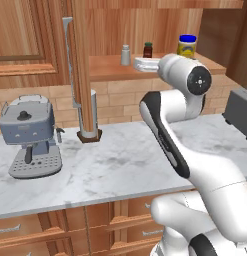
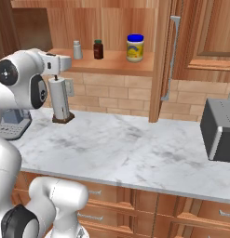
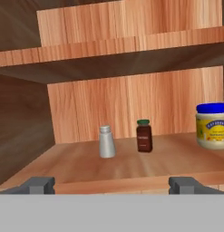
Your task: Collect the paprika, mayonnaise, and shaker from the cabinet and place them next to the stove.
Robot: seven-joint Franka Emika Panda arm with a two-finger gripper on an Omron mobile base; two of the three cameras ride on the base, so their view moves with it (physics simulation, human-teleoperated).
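While the gripper (image 3: 112, 185) gapes wide, the rounded grey shaker (image 3: 106, 142), dark paprika (image 3: 144, 136) and squat mayonnaise (image 3: 212, 126) stand on the wood-grained cabinet (image 3: 77, 163) shelf.

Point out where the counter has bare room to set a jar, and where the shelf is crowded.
Bare marble lies between the paper-towel roll and the toaster oven, and between the coffee machine and the roll. On the shelf, shaker and paprika stand close; mayonnaise stands apart.

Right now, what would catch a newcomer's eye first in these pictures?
The open cabinet, with shaker, paprika and blue-lidded mayonnaise in a row on its shelf. The white arm's open pincer hangs just before that shelf, above a marble counter.
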